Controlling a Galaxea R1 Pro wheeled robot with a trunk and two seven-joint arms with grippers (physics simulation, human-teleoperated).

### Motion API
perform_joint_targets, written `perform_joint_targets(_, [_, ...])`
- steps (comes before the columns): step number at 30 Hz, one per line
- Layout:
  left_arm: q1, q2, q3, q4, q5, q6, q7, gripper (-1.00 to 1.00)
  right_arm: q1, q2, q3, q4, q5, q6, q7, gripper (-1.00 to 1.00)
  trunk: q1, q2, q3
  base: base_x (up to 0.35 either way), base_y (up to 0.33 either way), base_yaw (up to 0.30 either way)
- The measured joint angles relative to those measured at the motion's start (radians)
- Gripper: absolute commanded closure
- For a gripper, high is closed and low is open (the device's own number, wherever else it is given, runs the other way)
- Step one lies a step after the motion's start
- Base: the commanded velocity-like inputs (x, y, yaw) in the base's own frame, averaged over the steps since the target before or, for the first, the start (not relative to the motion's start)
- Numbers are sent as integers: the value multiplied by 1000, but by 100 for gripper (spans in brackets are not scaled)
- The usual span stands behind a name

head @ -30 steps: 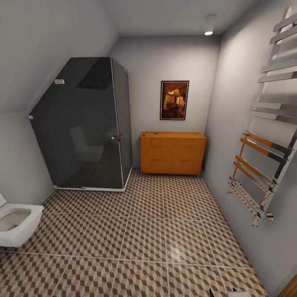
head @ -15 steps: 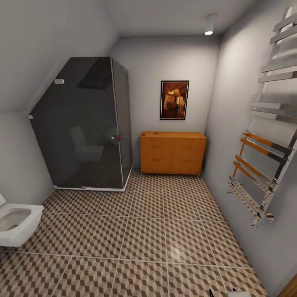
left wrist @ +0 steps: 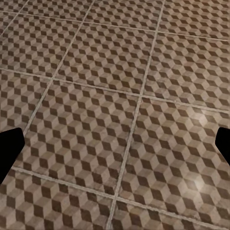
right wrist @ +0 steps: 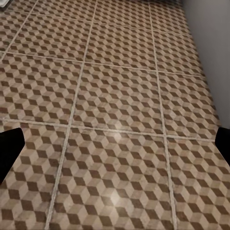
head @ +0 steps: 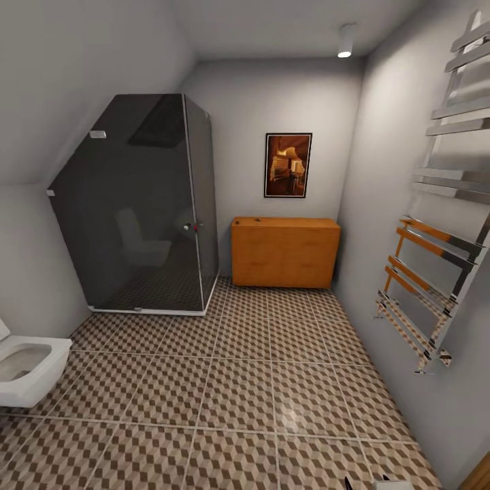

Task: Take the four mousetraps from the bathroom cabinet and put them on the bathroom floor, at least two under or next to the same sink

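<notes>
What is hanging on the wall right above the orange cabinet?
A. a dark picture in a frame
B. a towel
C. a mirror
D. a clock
A: in the head view a dark framed picture hangs on the back wall, just above the orange-brown cabinet that stands beside the dark glass shower.

Dark shower stall (head: 143,204), toilet (head: 27,367), picture (head: 287,165).
</notes>
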Motion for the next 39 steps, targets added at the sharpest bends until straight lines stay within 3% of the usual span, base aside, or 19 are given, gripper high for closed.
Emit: perform_joint_targets(39, [0,1,0,0,0,0,-1,-100,0,-1,-1,0,-2,-2,-10,-100,0,0,-10,0,0,0])
